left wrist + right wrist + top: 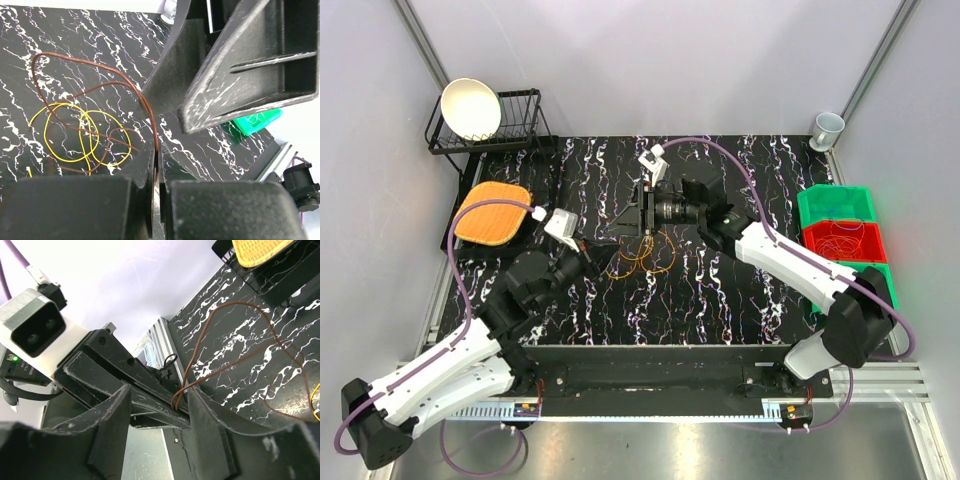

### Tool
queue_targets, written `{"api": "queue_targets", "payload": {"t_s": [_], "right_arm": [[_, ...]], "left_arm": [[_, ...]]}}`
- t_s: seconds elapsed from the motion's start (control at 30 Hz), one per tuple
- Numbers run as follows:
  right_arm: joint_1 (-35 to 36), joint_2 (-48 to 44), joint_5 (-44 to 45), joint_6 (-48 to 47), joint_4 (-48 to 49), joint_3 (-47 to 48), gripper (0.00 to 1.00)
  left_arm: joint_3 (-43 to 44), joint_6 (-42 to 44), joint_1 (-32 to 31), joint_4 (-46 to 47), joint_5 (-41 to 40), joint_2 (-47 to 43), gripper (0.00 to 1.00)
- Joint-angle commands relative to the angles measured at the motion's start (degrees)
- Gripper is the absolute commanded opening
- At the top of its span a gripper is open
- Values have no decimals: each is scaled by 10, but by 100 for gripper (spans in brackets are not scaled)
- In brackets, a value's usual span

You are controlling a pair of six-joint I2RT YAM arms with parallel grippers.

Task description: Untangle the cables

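Left gripper [157,155] pinched on brown cable [85,60], holding it up from yellow cable [65,105] at worktop [720,290] centre; right gripper [160,410] jaws apart, straddling same strand, probably for a second hold.

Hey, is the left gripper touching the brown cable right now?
Touching. The left wrist view shows the brown cable pinched between the shut jaws of the left gripper.

- A thin brown cable [153,125] is spread in wide loose loops, with one strand raised off the black marbled table [75,30].
- A thin yellow cable [57,104] is laid flat in overlapping loops and is crossed by the brown one.
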Motion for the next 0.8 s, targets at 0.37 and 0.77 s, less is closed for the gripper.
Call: {"api": "queue_targets", "payload": {"t_s": [0.37,0.77], "right_arm": [[-3,25,-18,20,40,3,20],[-61,6,27,-3,-17,15,0]], "left_arm": [[15,5,-3,58,10,17,0],[80,1,-3,-191,-106,-76,96]]}}
